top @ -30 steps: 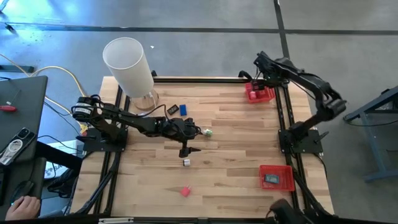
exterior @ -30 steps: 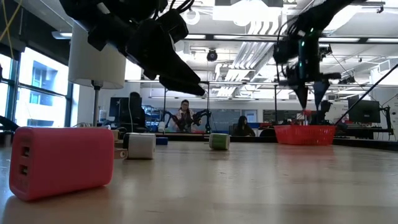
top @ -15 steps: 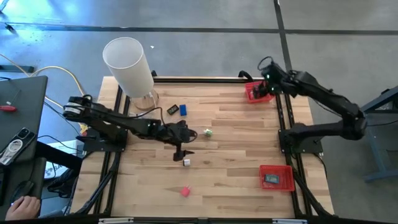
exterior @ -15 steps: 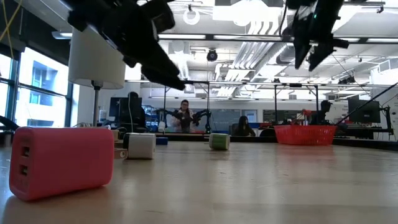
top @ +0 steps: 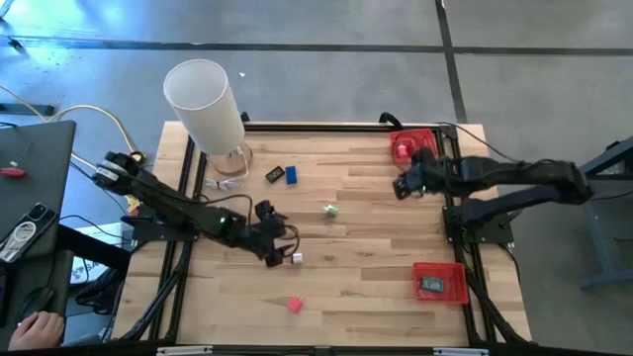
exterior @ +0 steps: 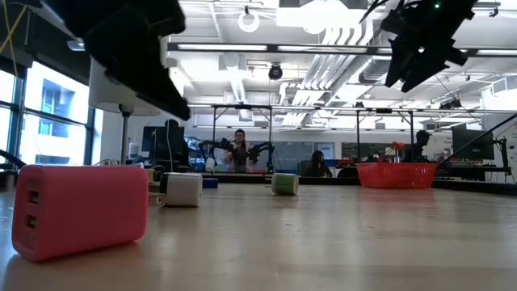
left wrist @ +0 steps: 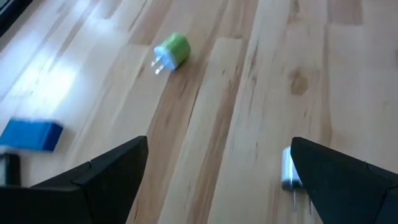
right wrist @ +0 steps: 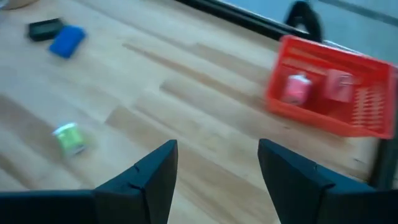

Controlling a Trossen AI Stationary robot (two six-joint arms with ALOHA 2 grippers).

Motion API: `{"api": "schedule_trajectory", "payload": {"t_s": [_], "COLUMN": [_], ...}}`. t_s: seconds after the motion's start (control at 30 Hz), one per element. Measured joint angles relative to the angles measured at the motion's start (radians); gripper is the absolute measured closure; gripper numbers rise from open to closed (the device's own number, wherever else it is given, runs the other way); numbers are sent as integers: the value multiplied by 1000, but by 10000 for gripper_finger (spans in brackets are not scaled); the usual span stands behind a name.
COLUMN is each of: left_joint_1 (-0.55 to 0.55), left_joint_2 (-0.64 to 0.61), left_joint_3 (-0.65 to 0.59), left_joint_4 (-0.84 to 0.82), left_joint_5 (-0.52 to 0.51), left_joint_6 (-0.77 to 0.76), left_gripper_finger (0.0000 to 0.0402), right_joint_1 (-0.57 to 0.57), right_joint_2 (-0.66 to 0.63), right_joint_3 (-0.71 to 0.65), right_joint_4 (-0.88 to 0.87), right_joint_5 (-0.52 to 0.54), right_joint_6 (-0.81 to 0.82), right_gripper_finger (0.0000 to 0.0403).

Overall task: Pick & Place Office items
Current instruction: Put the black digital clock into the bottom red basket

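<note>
The office items lie scattered on the wooden table: a white plug (top: 296, 259), a green plug (top: 329, 210), a blue piece (top: 292, 175) beside a black piece (top: 274, 175), and a pink charger (top: 294, 305). My left gripper (top: 276, 256) hovers open, slanting down, just left of the white plug (left wrist: 287, 168), which lies next to one finger; whether they touch I cannot tell. The green plug (left wrist: 172, 51) is farther ahead of it. My right gripper (top: 400, 187) hangs open and empty above the table's right side, near the far red tray (right wrist: 329, 84).
A tall white cylinder (top: 203, 104) stands at the far left corner. The far red tray (top: 410, 145) holds pink and red pieces. A second red tray (top: 439, 282) at the near right holds a dark piece. Bare wood lies between the green plug and the right arm.
My left gripper has drawn back toward the table's left and near edges, turning as it went, and now sits beside the white plug. My right gripper has swung from above the far red tray toward the near edge and rolled. No item has moved.
</note>
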Motion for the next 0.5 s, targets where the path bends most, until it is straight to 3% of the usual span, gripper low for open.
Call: {"api": "schedule_trajectory", "payload": {"t_s": [0.2,0.5], "left_joint_1": [-115,-248], "left_joint_2": [0,0], "left_joint_3": [-65,-201], "left_joint_4": [2,21], "left_joint_5": [-169,-454], "left_joint_6": [-157,-422], "left_gripper_finger": [16,16], "right_joint_1": [158,311], "right_joint_2": [1,35], "right_joint_3": [-111,-184], "right_joint_4": [245,662], "right_joint_5": [97,170], "right_joint_6": [-28,-364], "right_gripper_finger": [191,191]}}
